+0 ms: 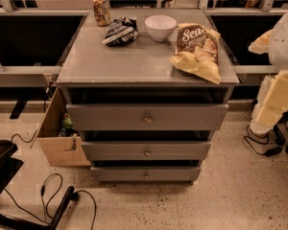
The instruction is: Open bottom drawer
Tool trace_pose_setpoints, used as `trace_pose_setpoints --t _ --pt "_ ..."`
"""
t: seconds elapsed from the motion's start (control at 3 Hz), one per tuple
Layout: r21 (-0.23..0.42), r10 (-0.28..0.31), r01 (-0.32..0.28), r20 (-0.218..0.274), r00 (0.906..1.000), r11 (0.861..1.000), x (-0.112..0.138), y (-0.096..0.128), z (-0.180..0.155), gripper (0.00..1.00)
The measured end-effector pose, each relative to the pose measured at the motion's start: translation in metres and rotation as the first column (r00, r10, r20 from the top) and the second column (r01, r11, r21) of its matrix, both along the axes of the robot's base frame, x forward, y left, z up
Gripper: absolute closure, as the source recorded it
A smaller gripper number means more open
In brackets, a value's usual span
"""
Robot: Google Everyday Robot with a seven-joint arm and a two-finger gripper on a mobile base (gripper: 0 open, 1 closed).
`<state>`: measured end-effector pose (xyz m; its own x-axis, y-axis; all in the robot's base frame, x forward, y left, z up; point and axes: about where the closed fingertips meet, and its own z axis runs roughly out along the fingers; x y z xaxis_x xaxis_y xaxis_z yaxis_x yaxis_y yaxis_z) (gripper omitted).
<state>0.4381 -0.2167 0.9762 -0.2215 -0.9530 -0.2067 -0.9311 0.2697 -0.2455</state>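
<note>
The grey cabinet (110, 63) has three drawers, each with a small round knob. The bottom drawer (120, 174) is the shortest and narrowest, just above the floor, with its knob (145, 175) at the centre. It sits set back beneath the middle drawer (115, 151), with a dark gap above its front. The top drawer (105, 117) is the tallest and widest. My gripper (263, 119) hangs on the white and yellowish arm at the right edge, higher than the cabinet top. It is well to the right of the cabinet and touches no drawer.
On the cabinet top lie a can (101, 9), a dark snack bag (121, 31), a white bowl (160, 27) and a chip bag (197, 51). An open cardboard box (62, 147) stands left of the drawers. Cables (62, 195) and a black frame (0, 162) lie at the lower left.
</note>
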Motion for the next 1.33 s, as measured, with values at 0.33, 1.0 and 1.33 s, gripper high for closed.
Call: trace_pose_setpoints --t 0.33,1.0,1.33 --pt "0.0 0.0 0.0 0.0 1.0 1.0 0.0 0.0 0.0 0.0" --pt "0.01 -0.02 0.02 -0.03 0.9993 1.0 0.003 0.007 -0.077 0.0" --pt "-0.043 -0.033 0.03 -0.064 0.9974 0.999 0.009 0.003 -0.19 0.0"
